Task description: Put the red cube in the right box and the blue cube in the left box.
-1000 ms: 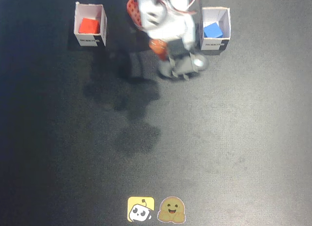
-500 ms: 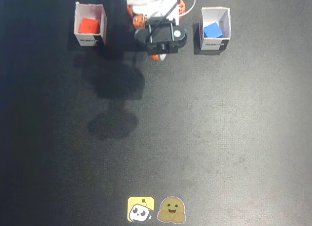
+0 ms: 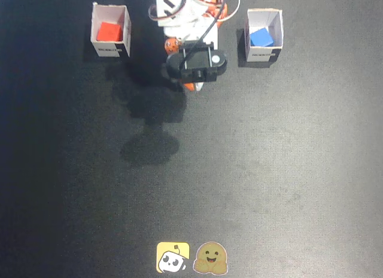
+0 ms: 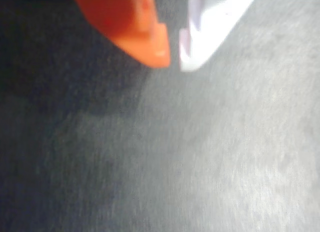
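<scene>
In the fixed view the red cube [image 3: 109, 32] lies inside the white box [image 3: 126, 27] at the upper left. The blue cube [image 3: 261, 37] lies inside the white box [image 3: 279, 30] at the upper right. The arm is folded at the top centre between the two boxes. My gripper [image 3: 194, 85] points down at the mat just in front of the arm's base, away from both boxes. In the wrist view the gripper [image 4: 174, 63] shows an orange finger [image 4: 135, 22] and a white finger [image 4: 215, 22] with their tips almost together and nothing between them. Neither cube shows in the wrist view.
A black mat [image 3: 269, 170] covers the table. Two stickers, a yellow one [image 3: 173, 257] and a brown one [image 3: 210, 258], lie at the mat's front edge. The arm's shadow [image 3: 149, 147] falls left of centre.
</scene>
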You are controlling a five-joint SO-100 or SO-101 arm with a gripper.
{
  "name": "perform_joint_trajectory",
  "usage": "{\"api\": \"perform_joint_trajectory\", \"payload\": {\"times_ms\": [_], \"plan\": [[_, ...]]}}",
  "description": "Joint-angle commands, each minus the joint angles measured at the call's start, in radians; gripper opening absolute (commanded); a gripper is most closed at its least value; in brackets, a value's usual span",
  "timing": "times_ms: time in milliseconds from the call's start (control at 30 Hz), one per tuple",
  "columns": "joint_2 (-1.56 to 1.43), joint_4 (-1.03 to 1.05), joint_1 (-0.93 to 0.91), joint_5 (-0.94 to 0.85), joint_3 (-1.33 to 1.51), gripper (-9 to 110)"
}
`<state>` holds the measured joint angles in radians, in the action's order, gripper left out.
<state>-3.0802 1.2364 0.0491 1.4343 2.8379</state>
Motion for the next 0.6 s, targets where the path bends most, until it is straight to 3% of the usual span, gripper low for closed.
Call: {"api": "perform_joint_trajectory", "payload": {"times_ms": [0, 200, 300, 567], "plan": [[-0.012, -0.052, -0.006, -0.014, 0.034, 0], [-0.014, 0.025, -0.015, -0.052, 0.034, 0], [-0.012, 0.021, -0.034, -0.153, 0.034, 0], [-0.012, 0.021, -0.043, -0.152, 0.035, 0]]}}
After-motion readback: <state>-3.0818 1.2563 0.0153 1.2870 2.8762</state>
